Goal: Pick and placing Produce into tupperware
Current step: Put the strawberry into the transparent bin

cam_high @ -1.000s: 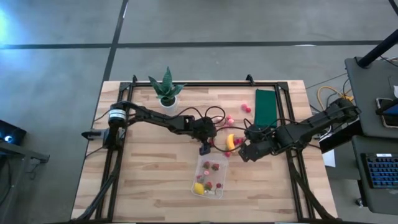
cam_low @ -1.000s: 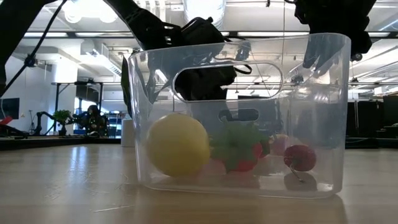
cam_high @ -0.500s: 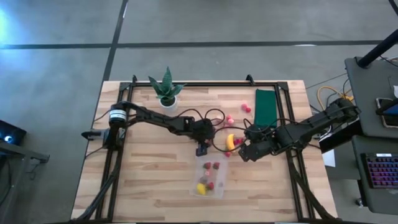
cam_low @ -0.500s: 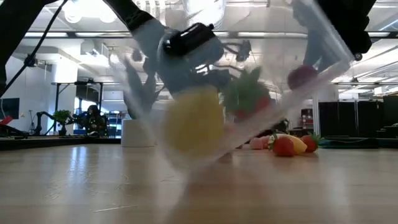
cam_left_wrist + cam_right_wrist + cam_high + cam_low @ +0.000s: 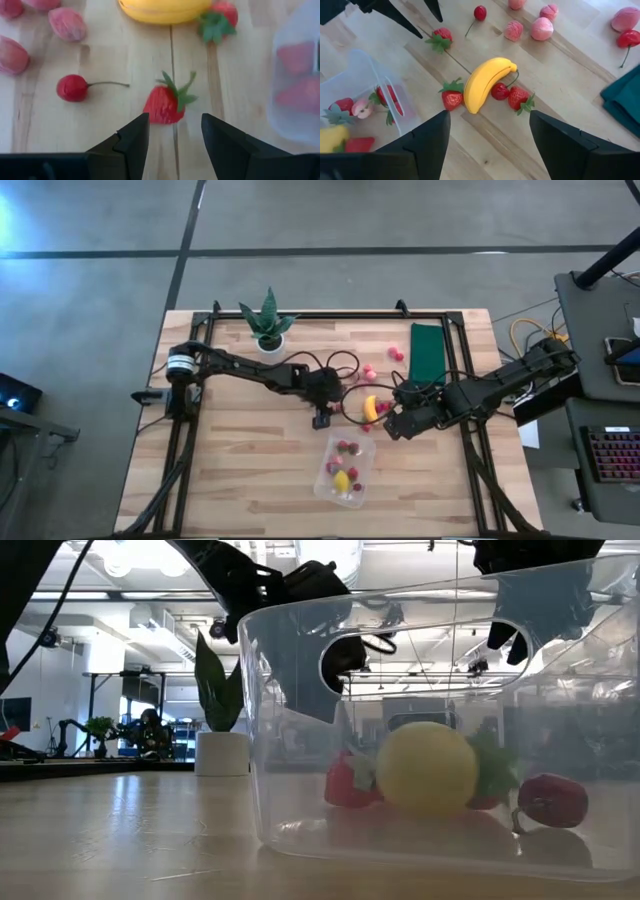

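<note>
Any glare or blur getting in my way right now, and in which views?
Low view: ceiling lights glare behind, and the clear plastic tub fills the frame, its wall reflections veiling the yellow round fruit. Left wrist view: tub edge looks soft; the red strawberry is clear. High view: evenly lit.

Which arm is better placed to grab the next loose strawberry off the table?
Probably left. The left claw hangs open right over a lone strawberry, which lies between its fingers in its wrist view. The right claw is open too, but faces a tight cluster around the banana.
</note>
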{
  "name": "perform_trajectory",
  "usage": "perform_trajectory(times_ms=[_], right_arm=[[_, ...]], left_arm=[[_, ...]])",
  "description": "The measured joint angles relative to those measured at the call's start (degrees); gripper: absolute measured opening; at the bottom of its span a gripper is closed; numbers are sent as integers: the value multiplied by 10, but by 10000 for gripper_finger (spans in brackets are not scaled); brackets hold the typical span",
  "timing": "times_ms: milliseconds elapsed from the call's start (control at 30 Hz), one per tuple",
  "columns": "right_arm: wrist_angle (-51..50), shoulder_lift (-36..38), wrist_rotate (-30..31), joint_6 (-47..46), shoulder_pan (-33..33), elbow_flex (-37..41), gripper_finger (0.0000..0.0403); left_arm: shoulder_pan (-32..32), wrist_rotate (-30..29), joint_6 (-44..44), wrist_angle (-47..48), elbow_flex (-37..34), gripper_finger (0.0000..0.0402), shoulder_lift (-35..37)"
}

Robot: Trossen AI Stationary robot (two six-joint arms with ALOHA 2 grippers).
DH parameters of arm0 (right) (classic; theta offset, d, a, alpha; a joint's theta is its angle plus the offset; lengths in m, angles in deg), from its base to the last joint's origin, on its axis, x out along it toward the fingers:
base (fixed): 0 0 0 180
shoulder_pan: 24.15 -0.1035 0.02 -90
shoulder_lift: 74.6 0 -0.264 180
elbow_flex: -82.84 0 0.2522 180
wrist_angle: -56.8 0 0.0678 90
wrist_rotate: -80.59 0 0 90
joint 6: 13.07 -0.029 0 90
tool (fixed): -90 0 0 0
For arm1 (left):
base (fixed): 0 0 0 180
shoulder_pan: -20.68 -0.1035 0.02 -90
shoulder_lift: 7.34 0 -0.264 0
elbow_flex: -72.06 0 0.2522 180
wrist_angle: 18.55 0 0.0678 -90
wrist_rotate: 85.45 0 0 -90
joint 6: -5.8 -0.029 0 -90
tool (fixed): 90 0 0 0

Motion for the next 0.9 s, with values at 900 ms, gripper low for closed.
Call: perform_trajectory(times_ms=[900], right_arm=[[-1, 0, 0, -6, 0, 1, 267]], left_arm=[[-3, -11, -173, -44, 5, 180, -13]])
